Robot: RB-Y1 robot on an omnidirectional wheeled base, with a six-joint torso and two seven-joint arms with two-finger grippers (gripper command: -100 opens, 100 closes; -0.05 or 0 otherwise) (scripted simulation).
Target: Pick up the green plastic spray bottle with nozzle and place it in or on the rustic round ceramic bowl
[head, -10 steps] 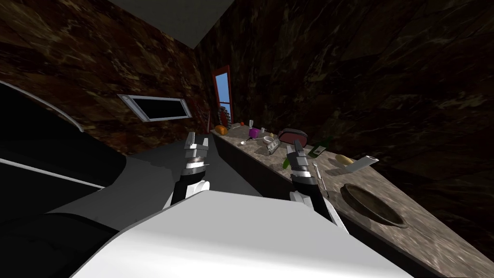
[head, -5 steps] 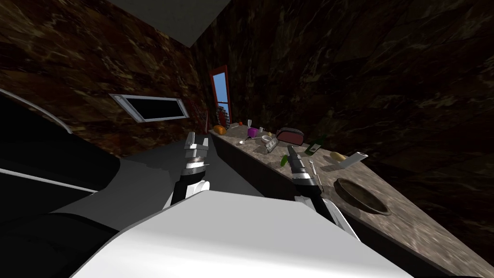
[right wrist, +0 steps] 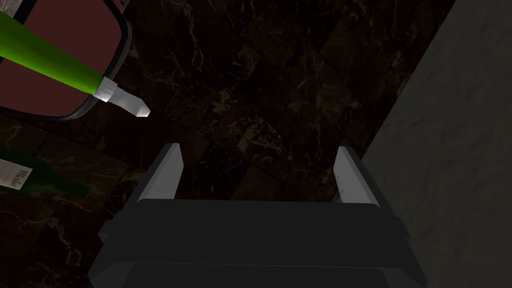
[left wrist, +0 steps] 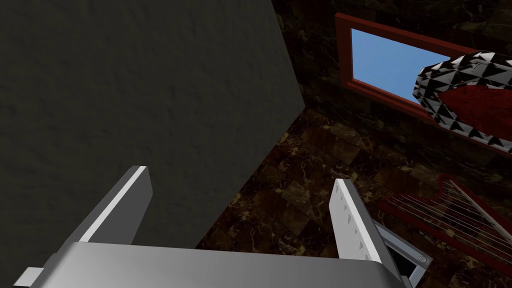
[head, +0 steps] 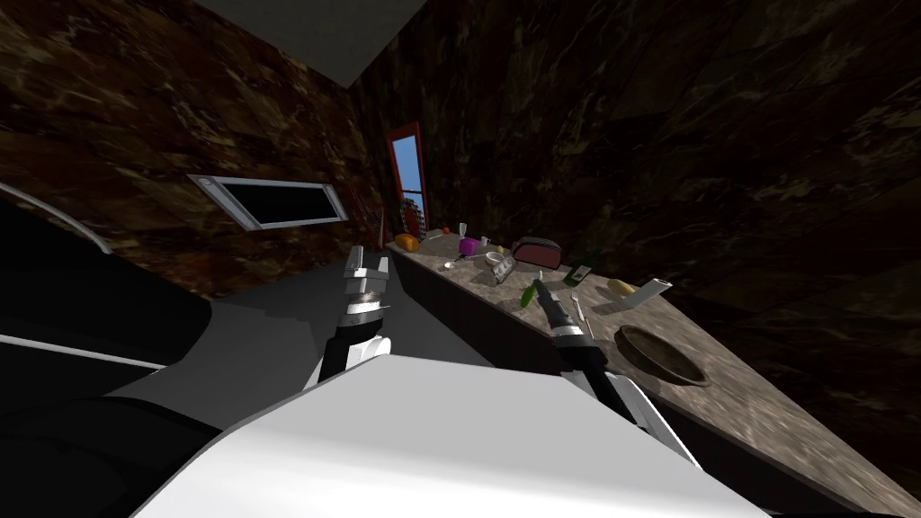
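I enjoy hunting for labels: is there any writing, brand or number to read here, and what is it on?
"Merlo", possibly "Merlot": script on the white label of the dark green wine bottle; the label runs off the picture's edge, so nothing more of it can be read.
Green spray bottle: no writing visible.
Other things on the counter in the head view: too small to read.

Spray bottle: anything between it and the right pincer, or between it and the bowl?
Nothing visible stands between the open right pincer and the spray bottle; the bottle lies off to one side of it. Between bottle and bowl a fork lies flat on the counter; a lifted carry should likely clear it.
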